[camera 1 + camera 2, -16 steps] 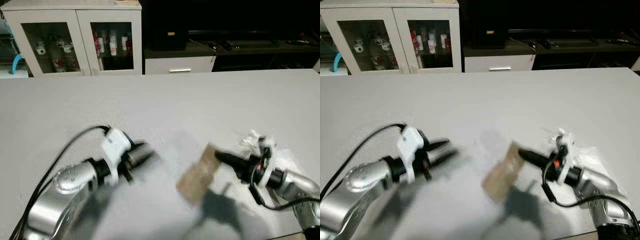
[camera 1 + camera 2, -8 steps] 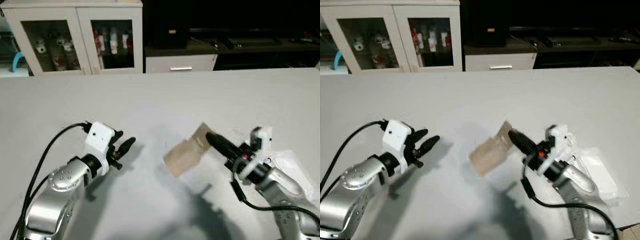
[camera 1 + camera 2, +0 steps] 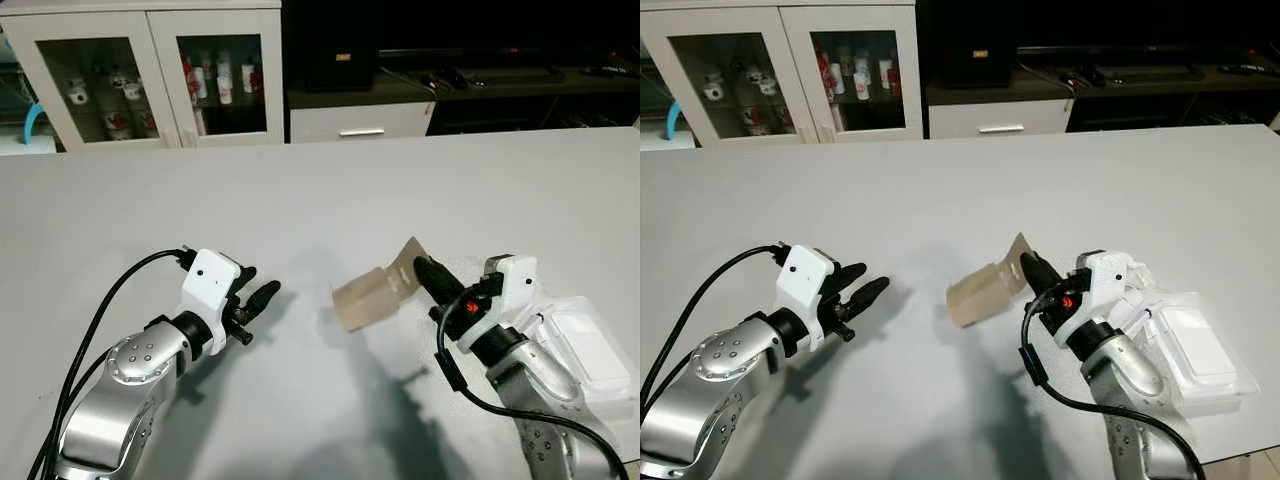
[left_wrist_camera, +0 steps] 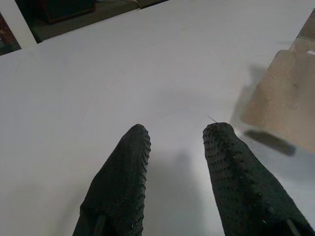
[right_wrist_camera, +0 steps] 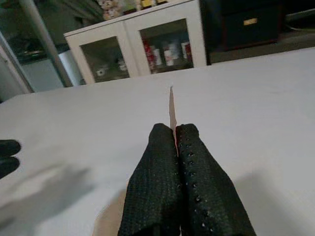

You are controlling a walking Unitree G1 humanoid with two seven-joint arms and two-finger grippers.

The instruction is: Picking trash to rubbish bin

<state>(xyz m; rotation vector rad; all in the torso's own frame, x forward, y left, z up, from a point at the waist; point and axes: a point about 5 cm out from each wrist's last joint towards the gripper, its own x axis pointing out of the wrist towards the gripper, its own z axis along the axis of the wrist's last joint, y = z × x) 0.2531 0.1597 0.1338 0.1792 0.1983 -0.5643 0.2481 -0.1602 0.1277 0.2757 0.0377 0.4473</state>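
my right gripper [image 3: 422, 268] pinched tight on top edge of brown paper scrap [image 3: 370, 295], lifted off white table [image 3: 320, 190] so it hangs free for carrying to bin. left gripper [image 3: 262, 295] fingers apart, empty, hovering near scrap. clear plastic box [image 3: 585, 345] beside right arm.

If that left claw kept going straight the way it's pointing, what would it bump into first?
Probably the brown paper scrap held by the right gripper. The left gripper points across bare table toward it, though depth is uncertain.

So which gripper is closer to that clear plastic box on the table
Right. The right gripper reaches out just beside the plastic box, holding a brown paper scrap; the left gripper is across the table.
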